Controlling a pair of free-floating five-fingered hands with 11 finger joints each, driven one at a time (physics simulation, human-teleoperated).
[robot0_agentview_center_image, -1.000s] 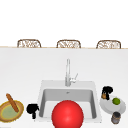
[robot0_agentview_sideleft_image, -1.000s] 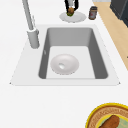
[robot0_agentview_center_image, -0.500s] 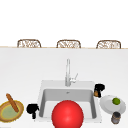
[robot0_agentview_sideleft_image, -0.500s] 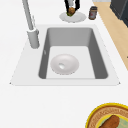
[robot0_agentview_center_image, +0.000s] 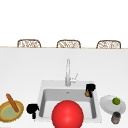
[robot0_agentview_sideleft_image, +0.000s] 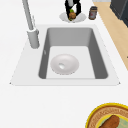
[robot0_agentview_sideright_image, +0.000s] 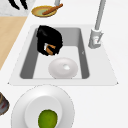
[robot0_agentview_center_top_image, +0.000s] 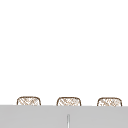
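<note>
My right hand (robot0_agentview_center_image: 90, 88) hangs over the right rim of the sink (robot0_agentview_center_image: 47, 86), fingers curled round a small brown-orange item (robot0_agentview_center_image: 87, 93). In the right side view this hand (robot0_agentview_sideright_image: 50, 40) is above the basin with the item (robot0_agentview_sideright_image: 50, 50) in its grip, just behind a white bowl (robot0_agentview_sideright_image: 63, 67) on the sink floor. The left side view has the hand (robot0_agentview_sideleft_image: 72, 6) and item (robot0_agentview_sideleft_image: 72, 15) at the sink's far end. My left hand (robot0_agentview_center_image: 32, 110) floats at the sink's left front corner, fingers hanging loose (robot0_agentview_sideright_image: 18, 3). A large red ball (robot0_agentview_center_image: 67, 115) covers the sink's front.
A white plate (robot0_agentview_center_image: 107, 106) with a green lime (robot0_agentview_center_image: 115, 101) lies right of the sink, a dark jar (robot0_agentview_center_image: 115, 117) in front of it. A yellow bowl (robot0_agentview_center_image: 7, 113) with a brown stick (robot0_agentview_center_image: 12, 102) sits at the left. The faucet (robot0_agentview_center_image: 67, 72) stands behind the basin.
My right hand has carried the brown-orange item leftward from beside the plate to the sink's right rim. The left hand has stayed put.
</note>
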